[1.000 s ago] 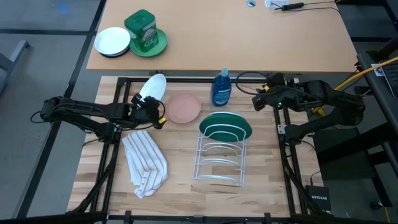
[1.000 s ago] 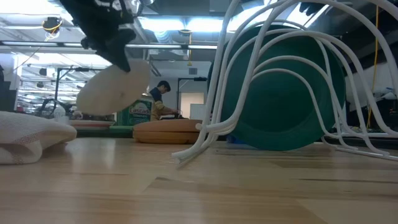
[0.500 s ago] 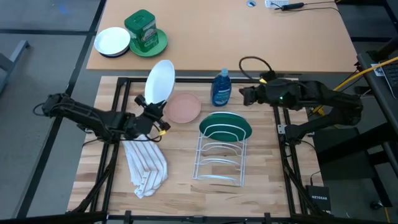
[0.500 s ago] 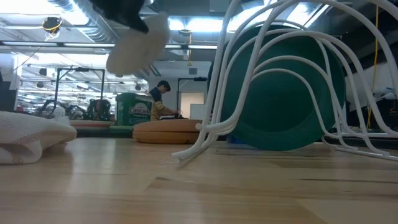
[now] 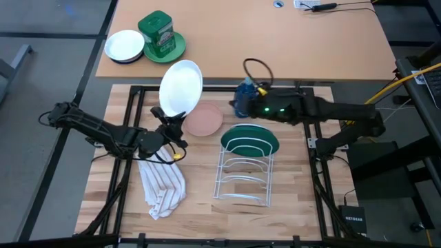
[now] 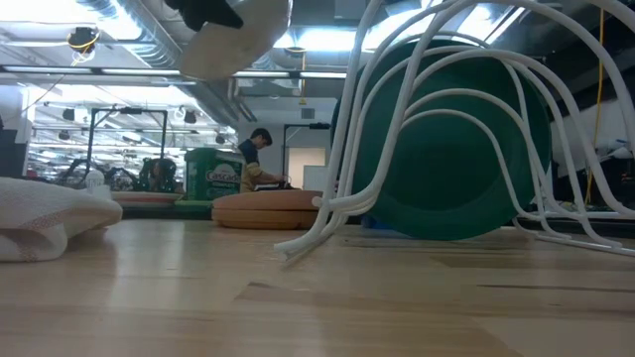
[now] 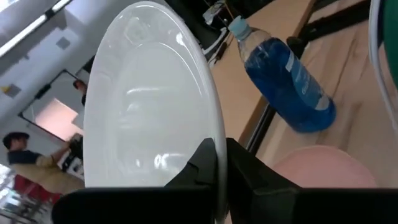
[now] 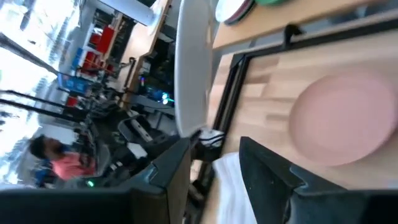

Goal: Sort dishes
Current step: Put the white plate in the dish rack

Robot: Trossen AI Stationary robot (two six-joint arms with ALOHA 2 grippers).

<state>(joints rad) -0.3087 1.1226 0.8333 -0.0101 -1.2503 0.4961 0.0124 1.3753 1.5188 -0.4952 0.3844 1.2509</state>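
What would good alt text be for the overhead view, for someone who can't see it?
Seen from above, the left pincer holds a white plate raised on edge above a salmon pink plate lying on the table. The right pincer reaches in, open, over a blue bottle. A dark green plate stands in a wire rack beside a striped towel.

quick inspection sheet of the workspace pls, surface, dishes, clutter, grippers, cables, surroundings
surface: wooden table, with a tan table behind it.
job's things: white plate held up off the table; pink plate flat on the wood; green plate upright in the wire rack; no brown plate seen.
clutter: striped cloth, blue bottle, small white dish, green tin on its plate.
grippers: left gripper shut on the white plate's rim; right gripper open, reaching toward the white plate.
cables: black loop above the right arm; yellow cable off the table's right side.
surroundings: people beyond the table.
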